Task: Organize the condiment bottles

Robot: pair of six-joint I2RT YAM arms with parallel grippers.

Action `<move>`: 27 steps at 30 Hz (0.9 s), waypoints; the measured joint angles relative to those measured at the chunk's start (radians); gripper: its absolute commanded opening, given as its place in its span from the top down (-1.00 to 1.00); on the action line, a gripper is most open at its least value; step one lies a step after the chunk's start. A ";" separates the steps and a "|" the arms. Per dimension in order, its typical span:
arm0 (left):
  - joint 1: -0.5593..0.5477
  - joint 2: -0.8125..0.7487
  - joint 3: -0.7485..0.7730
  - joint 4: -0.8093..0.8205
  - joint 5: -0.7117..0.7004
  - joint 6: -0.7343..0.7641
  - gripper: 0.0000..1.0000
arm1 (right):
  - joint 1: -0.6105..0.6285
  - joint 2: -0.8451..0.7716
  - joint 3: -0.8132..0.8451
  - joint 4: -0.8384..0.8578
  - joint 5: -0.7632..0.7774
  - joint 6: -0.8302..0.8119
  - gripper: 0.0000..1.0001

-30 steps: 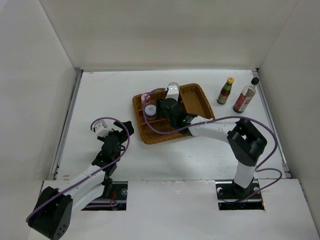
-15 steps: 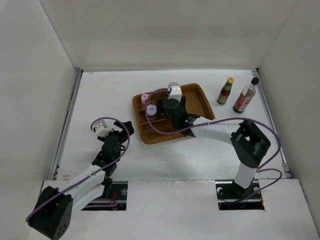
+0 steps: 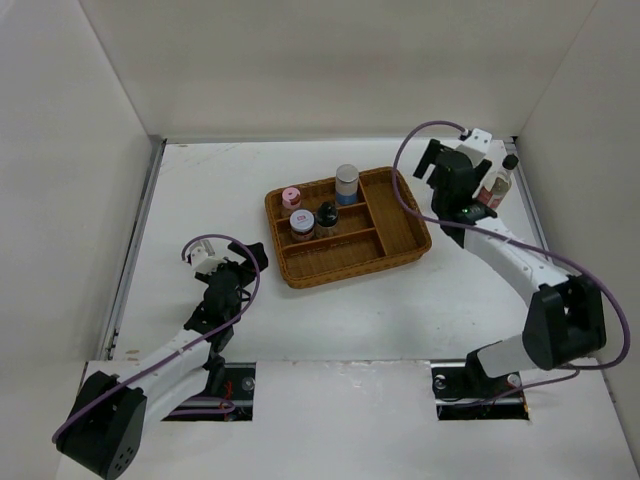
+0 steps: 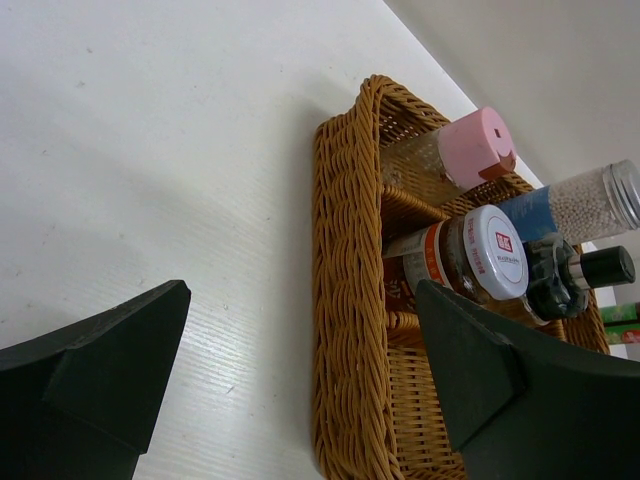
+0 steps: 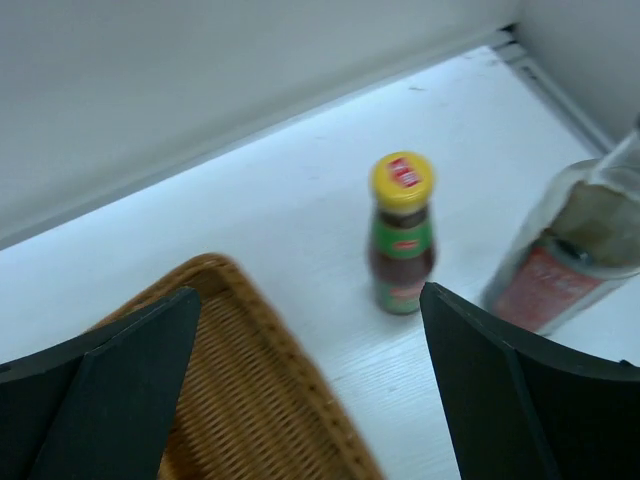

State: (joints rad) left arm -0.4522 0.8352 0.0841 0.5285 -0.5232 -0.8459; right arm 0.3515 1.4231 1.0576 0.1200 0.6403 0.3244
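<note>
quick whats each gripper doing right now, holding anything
left gripper: open, holding nothing
right gripper: open, holding nothing, pointed toward the yellow-capped green bottle

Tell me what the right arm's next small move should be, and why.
Probably ease the right gripper forward and down until it straddles the yellow-capped bottle. Its jaws stand wide and empty, and that bottle stands upright on the table, roughly centred ahead of them, outside the wicker tray. The tall sauce bottle beside it can follow.
</note>
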 measured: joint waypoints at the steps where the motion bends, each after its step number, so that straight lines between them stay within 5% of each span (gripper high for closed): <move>1: 0.000 0.000 0.000 0.000 0.000 0.000 -1.00 | -0.024 0.019 0.011 -0.010 0.003 -0.008 -0.96; 10: -0.001 0.003 0.000 0.000 0.001 0.000 -1.00 | -0.151 0.216 0.158 -0.063 -0.002 -0.045 -0.93; 18: 0.000 0.007 0.000 0.004 0.000 0.000 -1.00 | -0.204 0.369 0.304 -0.072 -0.038 -0.072 -0.63; 27: 0.000 0.034 0.000 0.019 0.001 0.000 -1.00 | -0.205 0.426 0.325 -0.107 -0.034 -0.096 0.31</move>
State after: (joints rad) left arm -0.4522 0.8696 0.0841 0.5480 -0.5224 -0.8455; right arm 0.1463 1.8496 1.3827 0.0128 0.6060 0.2287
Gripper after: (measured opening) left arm 0.997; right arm 0.427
